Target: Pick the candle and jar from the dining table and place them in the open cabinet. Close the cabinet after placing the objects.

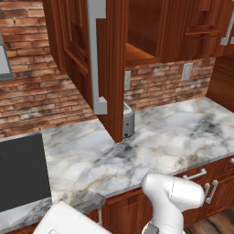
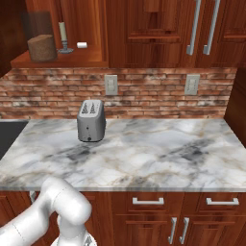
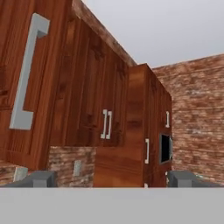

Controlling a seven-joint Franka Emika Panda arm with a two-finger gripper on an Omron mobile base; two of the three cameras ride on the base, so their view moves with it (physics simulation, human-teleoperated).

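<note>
Candle (image 2: 62, 34) and jar (image 2: 42, 47) apparently sit shelved; jaws apart, empty. Push the cabinet (image 1: 82, 55) door's handle (image 1: 97, 55) toward three o'clock, squarely, clearing the toaster (image 2: 91, 120).

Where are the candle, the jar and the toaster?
candle (image 2: 62, 31): right base view, on its cream stick.
jar (image 2: 42, 47): right base view, on its brown lower half.
toaster (image 2: 91, 126): right base view, on its silver front.
</note>
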